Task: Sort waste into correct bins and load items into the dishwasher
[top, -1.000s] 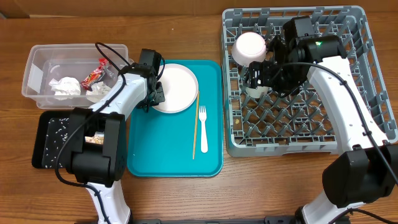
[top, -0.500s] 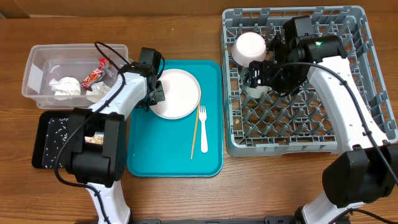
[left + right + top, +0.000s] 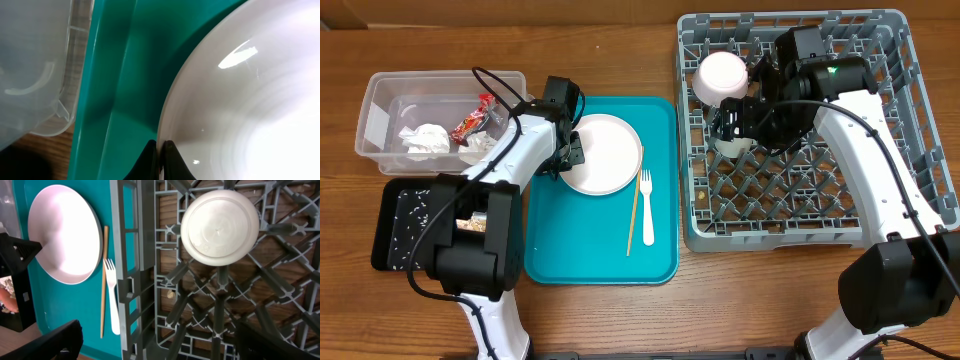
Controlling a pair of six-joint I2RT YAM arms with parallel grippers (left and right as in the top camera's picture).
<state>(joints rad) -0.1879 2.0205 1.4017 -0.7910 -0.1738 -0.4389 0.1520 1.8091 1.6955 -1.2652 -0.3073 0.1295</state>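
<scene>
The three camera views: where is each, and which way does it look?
Overhead: above the wooden table, looking straight down; both arms show.
Left wrist: on the left arm, looking along the left gripper, shut on the round white plate's rim.
Right wrist: on the right arm, looking down at the upturned white bowl in the grey plastic dish rack; open right gripper shows.
Shared: both wrist views show the plate.

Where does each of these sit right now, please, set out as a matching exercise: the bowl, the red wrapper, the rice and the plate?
Things:
1. bowl
2. red wrapper
3. rice
4. plate

Places:
A. on the black tray
B. on the teal tray, rim pinched by the left claw
C. upside down in the grey rack
D. in the clear tub

Pairs: 1-C, 2-D, 3-A, 4-B
</scene>
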